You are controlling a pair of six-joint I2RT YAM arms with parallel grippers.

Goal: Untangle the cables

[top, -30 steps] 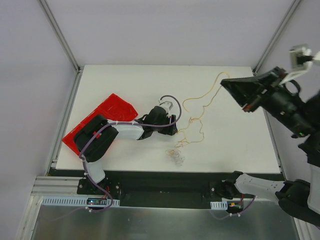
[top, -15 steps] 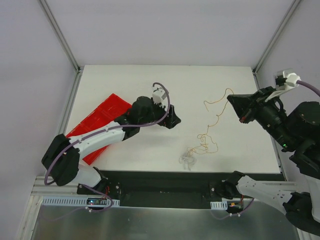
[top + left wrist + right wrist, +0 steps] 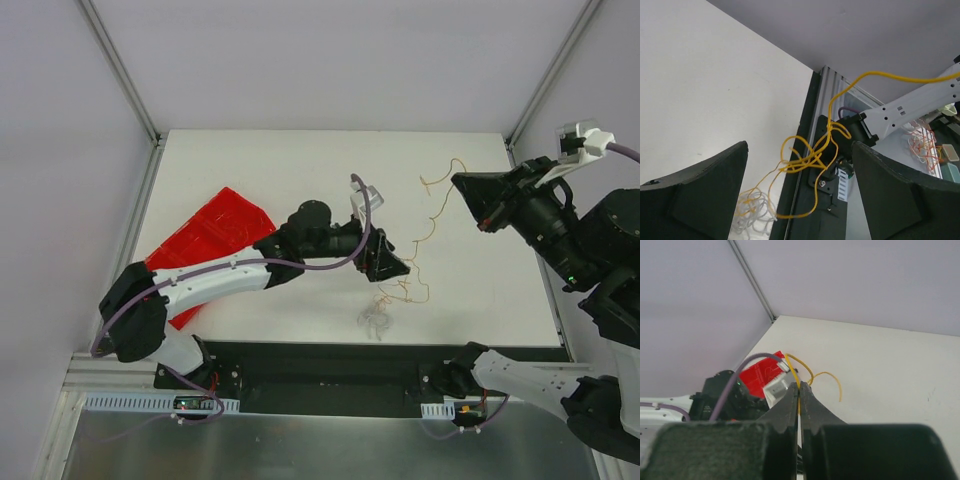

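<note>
My right gripper (image 3: 458,181) is shut on the top end of a thin yellow cable (image 3: 410,290) and holds it above the table; the wrist view shows the strand pinched between the closed fingers (image 3: 799,386). The cable hangs down in loops to a small tangle beside a whitish clump (image 3: 375,318) near the table's front edge. My left gripper (image 3: 393,265) is open right by the hanging loops. In its wrist view the yellow tangle (image 3: 809,156) sits between the spread fingers (image 3: 705,192), untouched, with the whitish clump (image 3: 751,216) below.
A red tray (image 3: 215,235) lies at the table's left side, partly under the left arm; it also shows in the right wrist view (image 3: 757,375). The black front edge of the table and the arm mounts (image 3: 832,185) are just beyond the tangle.
The left arm has reached right, bringing its open gripper up to the hanging yellow cable. The right gripper has moved slightly down and to the right, still holding the cable's end.
</note>
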